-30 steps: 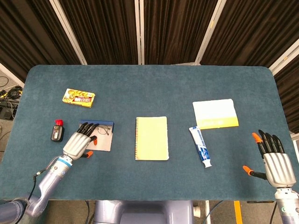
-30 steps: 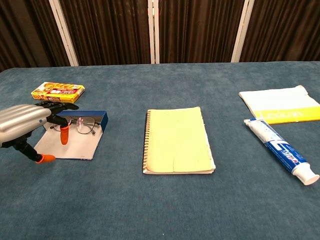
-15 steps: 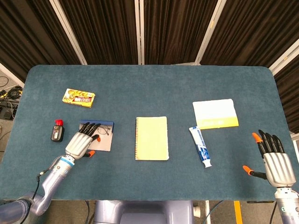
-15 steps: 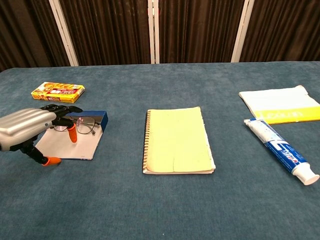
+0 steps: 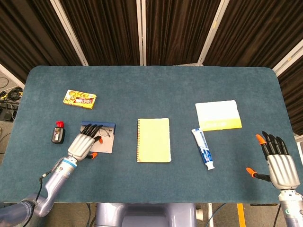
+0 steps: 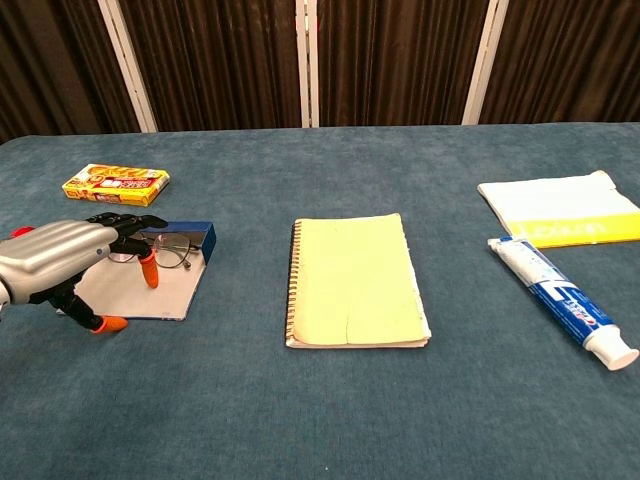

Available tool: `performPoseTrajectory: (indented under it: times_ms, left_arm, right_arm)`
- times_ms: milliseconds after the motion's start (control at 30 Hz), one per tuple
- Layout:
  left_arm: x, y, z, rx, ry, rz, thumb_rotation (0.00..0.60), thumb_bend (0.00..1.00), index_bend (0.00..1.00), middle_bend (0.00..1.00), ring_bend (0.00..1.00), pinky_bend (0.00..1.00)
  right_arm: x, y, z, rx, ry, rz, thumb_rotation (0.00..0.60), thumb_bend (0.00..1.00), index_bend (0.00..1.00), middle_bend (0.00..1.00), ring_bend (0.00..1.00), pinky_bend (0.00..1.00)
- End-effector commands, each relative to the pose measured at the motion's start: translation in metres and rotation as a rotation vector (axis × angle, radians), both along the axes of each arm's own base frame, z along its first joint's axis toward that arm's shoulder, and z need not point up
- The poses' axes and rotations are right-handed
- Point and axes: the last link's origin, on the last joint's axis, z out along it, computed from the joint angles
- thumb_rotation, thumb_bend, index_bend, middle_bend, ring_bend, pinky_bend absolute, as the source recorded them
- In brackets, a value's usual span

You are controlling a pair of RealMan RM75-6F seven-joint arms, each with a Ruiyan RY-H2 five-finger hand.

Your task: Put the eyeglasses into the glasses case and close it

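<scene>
Eyeglasses (image 6: 170,250) lie in the open glasses case (image 6: 150,290) at the bench's (image 5: 142,90) left side, against its blue back wall. Left hand (image 6: 62,252) is lowered into the case, fingers spread, hiding part of the frames; whether it touches them is unclear. Right hand (image 5: 279,163) hovers spread, empty, near the right edge.

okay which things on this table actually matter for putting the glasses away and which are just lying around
For the job: eyeglasses, open glasses case, left hand in the case.

Just lying about: yellow notebook, toothpaste tube, white and yellow packet, yellow snack box, small black bottle. The right hand is idle.
</scene>
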Motion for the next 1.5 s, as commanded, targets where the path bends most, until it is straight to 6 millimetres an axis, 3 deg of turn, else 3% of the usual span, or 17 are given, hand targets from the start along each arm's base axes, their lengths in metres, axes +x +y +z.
performPoseTrajectory:
  times_ms: [33, 233, 467, 700, 1267, 1500]
  left_arm:
    - [0.0, 0.001, 0.0, 0.001, -0.002, 0.0, 0.6, 0.25, 0.39, 0.0, 0.0, 0.0]
    - [-0.001, 0.0, -0.001, -0.004, 0.007, -0.002, 0.6, 0.26, 0.4, 0.0, 0.0, 0.0]
    - [-0.004, -0.001, -0.002, -0.012, 0.003, 0.007, 0.6, 0.43, 0.41, 0.0, 0.0, 0.0]
    - [-0.003, 0.001, 0.0, -0.009, -0.009, 0.01, 0.6, 0.52, 0.42, 0.0, 0.0, 0.0]
    - [0.008, 0.014, 0.01, 0.025, -0.026, 0.003, 0.6, 0.53, 0.43, 0.0, 0.0, 0.0]
    - [0.008, 0.022, 0.005, 0.027, -0.019, 0.036, 0.6, 0.53, 0.43, 0.0, 0.0, 0.0]
  right_arm:
    - [0.0, 0.0, 0.0, 0.0, 0.002, 0.0, 0.6, 0.0, 0.0, 0.0, 0.0, 0.0]
    - [0.0, 0.0, -0.001, 0.003, 0.003, 0.0, 0.6, 0.0, 0.0, 0.0, 0.0, 0.0]
    - [0.0, 0.0, -0.001, 0.002, 0.002, 0.0, 0.6, 0.0, 0.0, 0.0, 0.0, 0.0]
    - [0.001, 0.0, -0.001, 0.003, 0.0, 0.001, 0.6, 0.0, 0.0, 0.0, 0.0, 0.0]
    - [-0.001, -0.001, -0.001, 0.005, -0.001, -0.005, 0.6, 0.0, 0.0, 0.0, 0.0, 0.0]
    - [-0.001, -0.001, -0.002, 0.009, -0.001, -0.008, 0.6, 0.0, 0.0, 0.0, 0.0, 0.0]
